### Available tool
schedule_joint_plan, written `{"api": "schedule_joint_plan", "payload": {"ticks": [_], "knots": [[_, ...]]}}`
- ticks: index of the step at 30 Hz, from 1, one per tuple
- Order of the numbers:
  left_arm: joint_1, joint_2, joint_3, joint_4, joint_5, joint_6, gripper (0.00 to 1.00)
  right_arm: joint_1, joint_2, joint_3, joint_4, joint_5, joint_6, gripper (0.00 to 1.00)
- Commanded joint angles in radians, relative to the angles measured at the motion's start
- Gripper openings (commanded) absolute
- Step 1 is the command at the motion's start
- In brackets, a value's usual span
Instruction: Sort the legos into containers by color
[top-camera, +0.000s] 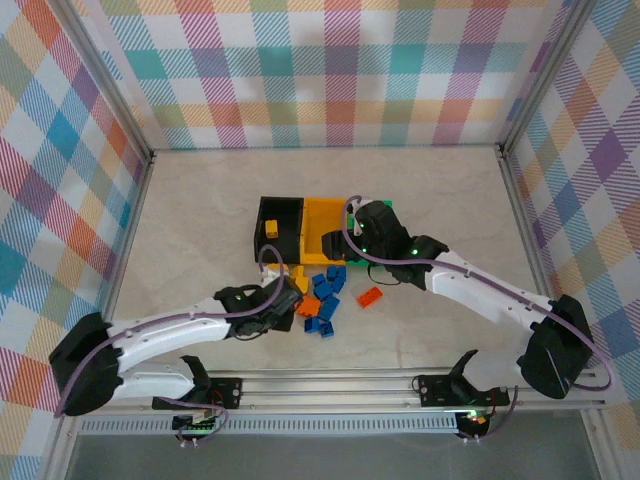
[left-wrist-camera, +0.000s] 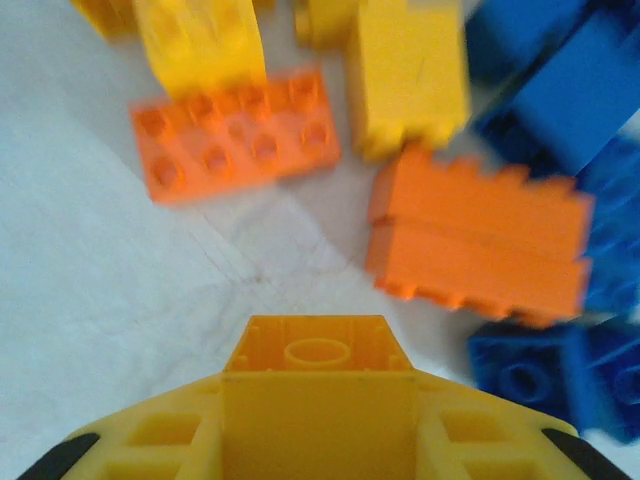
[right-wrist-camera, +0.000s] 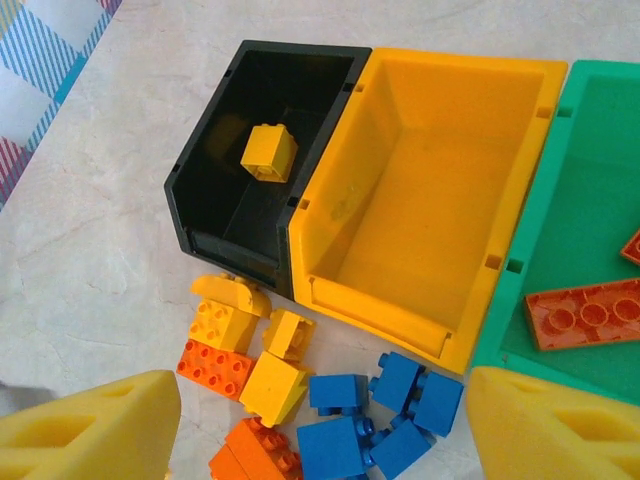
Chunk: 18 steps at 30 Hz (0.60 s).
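The left claw was clenched on a yellow brick, with the loose bricks spread on the table from its 12 to its 4 o'clock. The right claw gaped wide and gripped nothing, hanging over the bins' near edge. A second yellow brick lay in the black bin and an orange plate in the green bin. The yellow bin sat between them. The loose bricks lay at the bins' 6 o'clock.
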<state>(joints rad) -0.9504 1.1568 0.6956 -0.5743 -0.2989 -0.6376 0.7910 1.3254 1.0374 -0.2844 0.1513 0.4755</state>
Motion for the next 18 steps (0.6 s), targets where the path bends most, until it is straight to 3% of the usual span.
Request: {"api": "schedule_joint_plan", "payload": {"ticks": [1, 6, 13, 18], "knots": [[0.098, -0.068, 0.104, -0.095, -0.101, 0.017, 0.35, -0.009, -0.036, -0.042, 0.017, 0.021, 0.029, 0.76], [0.307, 0.066, 0.249, 0.028, -0.059, 0.080, 0.34, -0.015, -0.050, -0.094, 0.005, 0.018, 0.059, 0.76], [0.400, 0.397, 0.497, 0.123, -0.027, 0.122, 0.34, -0.015, -0.101, -0.152, -0.027, 0.013, 0.080, 0.76], [0.441, 0.572, 0.641, 0.091, -0.026, 0.127, 0.34, -0.015, -0.126, -0.190, -0.038, -0.018, 0.093, 0.76]]}}
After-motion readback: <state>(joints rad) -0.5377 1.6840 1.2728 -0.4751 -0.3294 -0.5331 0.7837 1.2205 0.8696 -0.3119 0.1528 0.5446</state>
